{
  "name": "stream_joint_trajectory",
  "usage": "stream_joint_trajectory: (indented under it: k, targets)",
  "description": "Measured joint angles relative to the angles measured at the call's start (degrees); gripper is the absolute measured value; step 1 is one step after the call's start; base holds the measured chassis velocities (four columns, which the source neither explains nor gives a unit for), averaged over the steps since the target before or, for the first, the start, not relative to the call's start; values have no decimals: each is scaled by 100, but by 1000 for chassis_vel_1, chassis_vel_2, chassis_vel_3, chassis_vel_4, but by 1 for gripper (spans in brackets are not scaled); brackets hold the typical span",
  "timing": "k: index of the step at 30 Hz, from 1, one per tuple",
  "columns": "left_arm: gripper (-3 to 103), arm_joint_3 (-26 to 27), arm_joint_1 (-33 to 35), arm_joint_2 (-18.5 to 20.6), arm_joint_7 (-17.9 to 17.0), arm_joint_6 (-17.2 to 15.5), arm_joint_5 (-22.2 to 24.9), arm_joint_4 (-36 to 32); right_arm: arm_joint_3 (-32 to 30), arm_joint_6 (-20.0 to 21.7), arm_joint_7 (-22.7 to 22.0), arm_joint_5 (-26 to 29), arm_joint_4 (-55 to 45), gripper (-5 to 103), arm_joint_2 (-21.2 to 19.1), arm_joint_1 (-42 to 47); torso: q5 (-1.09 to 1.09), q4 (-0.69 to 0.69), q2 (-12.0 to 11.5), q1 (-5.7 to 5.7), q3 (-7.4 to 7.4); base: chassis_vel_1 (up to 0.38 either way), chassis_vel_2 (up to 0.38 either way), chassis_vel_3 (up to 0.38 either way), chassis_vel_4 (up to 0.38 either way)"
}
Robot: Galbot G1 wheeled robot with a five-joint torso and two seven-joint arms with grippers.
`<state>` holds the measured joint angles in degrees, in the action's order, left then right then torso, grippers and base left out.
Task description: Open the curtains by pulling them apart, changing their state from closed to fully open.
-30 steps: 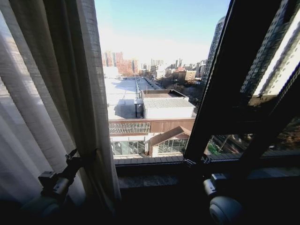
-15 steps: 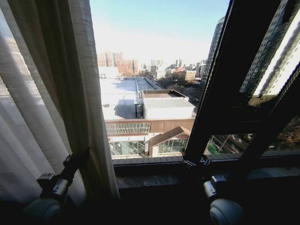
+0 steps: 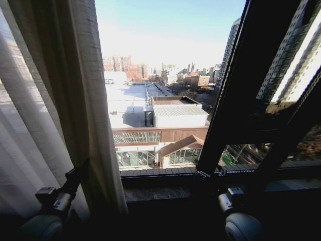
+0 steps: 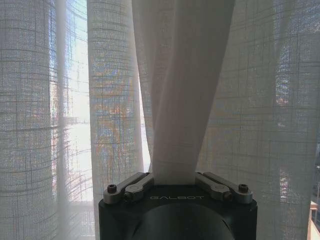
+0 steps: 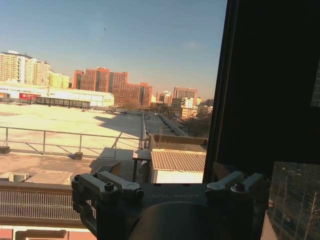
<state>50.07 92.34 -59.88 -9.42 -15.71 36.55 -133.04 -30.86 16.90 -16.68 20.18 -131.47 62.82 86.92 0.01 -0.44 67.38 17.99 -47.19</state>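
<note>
Basically left gripper [image 3: 80, 173] fingers [image 4: 134, 184] are clamping a curtain [image 3: 75, 100] fold for leftward drag, while right gripper [image 5: 170, 187] is idling spread at the window frame [image 3: 241, 90].

You're looking out through a tall window [image 3: 160, 100], and it's bright out there: clear blue sky [image 3: 170, 25] paling toward the horizon. Below you sits a wide flat pale roof [image 3: 128, 103] with a low building [image 3: 178, 115] casting long shadows across it. A row of red-brown towers [image 5: 112, 85] lines the skyline, lit warm by low sun. On your right a dark window frame bar [image 3: 235, 90] slants up steeply, a high-rise [image 3: 291, 55] showing beyond it. Along the bottom runs a stone sill [image 3: 165, 193], dim in shadow. The indoor side stays dark against the daylight.
</note>
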Motion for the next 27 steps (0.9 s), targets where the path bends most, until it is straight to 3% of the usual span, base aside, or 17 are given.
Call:
stream_joint_trajectory:
  k: [27]
  targets:
    - [1, 101, 185, -140, -2, 6, -47, -170, -25, 42, 21, -12, -62, 100, -12, 37, 1, 0, 0, 0, 0, 25, 22, -24, -24]
